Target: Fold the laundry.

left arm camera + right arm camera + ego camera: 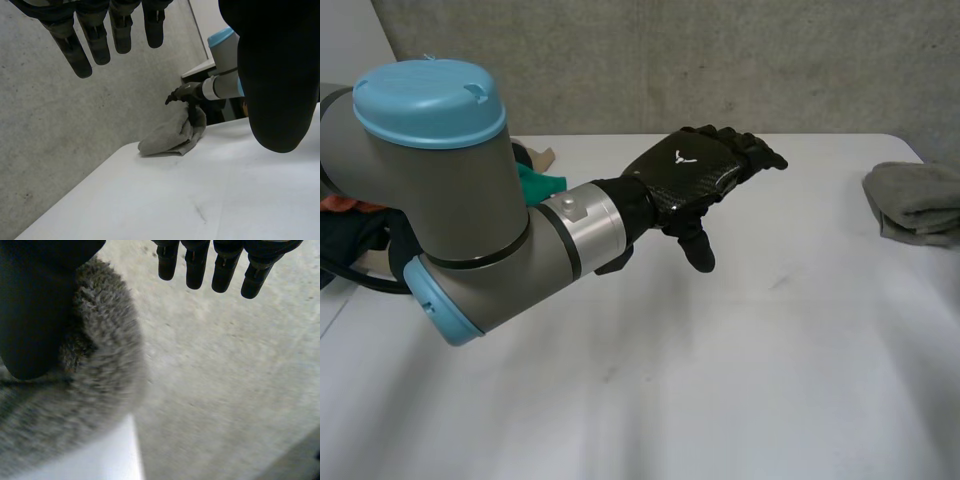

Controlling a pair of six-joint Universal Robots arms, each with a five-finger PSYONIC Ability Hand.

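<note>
A folded grey towel (918, 200) lies at the table's far right edge. My left hand (700, 180) hovers open above the middle of the white table (720, 380), fingers straight and holding nothing. In the left wrist view its fingers (100, 35) and thumb (280, 75) are spread apart, and beyond them my right hand (187, 95) is moving right at the grey towel (172, 135). The right wrist view has the right hand's fingers (220, 265) straight and away from the fuzzy grey towel (100, 390), with the thumb (35, 305) lying against it.
A pile of unfolded laundry sits at the table's left behind my left arm, with teal cloth (542, 182) and orange cloth (340, 204) in it. A concrete wall (720, 60) stands behind the table.
</note>
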